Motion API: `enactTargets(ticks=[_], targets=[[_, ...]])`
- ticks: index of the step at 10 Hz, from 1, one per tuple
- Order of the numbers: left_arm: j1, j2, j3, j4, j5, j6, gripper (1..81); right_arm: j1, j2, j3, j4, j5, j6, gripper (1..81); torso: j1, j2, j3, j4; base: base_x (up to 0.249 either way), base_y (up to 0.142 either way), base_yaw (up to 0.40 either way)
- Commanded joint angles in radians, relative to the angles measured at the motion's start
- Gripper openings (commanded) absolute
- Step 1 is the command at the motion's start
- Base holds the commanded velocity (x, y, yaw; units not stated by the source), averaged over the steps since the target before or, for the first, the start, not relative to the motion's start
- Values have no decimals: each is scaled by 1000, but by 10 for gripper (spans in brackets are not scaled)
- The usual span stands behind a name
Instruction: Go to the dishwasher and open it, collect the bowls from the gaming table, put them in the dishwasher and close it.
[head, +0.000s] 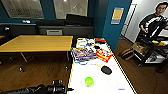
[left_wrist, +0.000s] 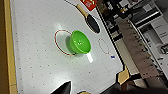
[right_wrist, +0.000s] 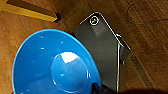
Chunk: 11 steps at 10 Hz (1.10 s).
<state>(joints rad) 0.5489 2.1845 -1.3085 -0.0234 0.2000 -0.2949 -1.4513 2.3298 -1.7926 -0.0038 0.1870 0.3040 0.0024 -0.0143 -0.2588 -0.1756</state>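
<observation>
The lime green bowl stands upright on the near end of the gaming table, a white top with a thin yellow edge. In the left wrist view this green bowl overlaps a red circle printed on the table top. My left gripper hovers at the table's near left edge, short of the bowl and apart from it. In the right wrist view the blue bowl hangs above the wooden floor, with my right gripper shut on its rim.
A black paddle, a red snack bag and stacked boxes lie farther along the table. A light wooden table stands to the left. A person stands at a rig to the right.
</observation>
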Motion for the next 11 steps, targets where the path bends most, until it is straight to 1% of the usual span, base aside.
enactTargets(ticks=[1,2,3,5,7,9,10,11], targets=[[-143,3,6,-12,48,-18,811,36,-44,24,-22,-50,0,10,0,0,-21,0,0,0,0],[-145,14,2,-12,49,-18,811,36,-44,24,-24,-50,-2,10,0,0,-11,0,0,0,0],[-151,28,-8,-12,50,-18,811,38,-45,26,-25,-52,-2,10,0,1,-18,0,0,0,0],[-165,69,-31,-10,50,-18,811,37,-47,26,-25,-50,-2,10,1,1,-20,0,0,0,0],[-171,121,-73,-12,91,-18,811,36,-47,26,-28,-52,0,10,1,1,-20,0,0,0,0],[-175,160,-100,-7,95,-18,811,38,-47,26,-36,-50,0,10,1,1,-20,0,0,0,0],[-178,175,-106,-7,95,-18,811,39,-45,27,-38,-52,-2,10,1,1,-20,-34,0,0,0],[-178,186,-110,-6,96,-18,811,39,-47,27,-38,-51,0,10,1,1,-20,-50,0,0,0]])
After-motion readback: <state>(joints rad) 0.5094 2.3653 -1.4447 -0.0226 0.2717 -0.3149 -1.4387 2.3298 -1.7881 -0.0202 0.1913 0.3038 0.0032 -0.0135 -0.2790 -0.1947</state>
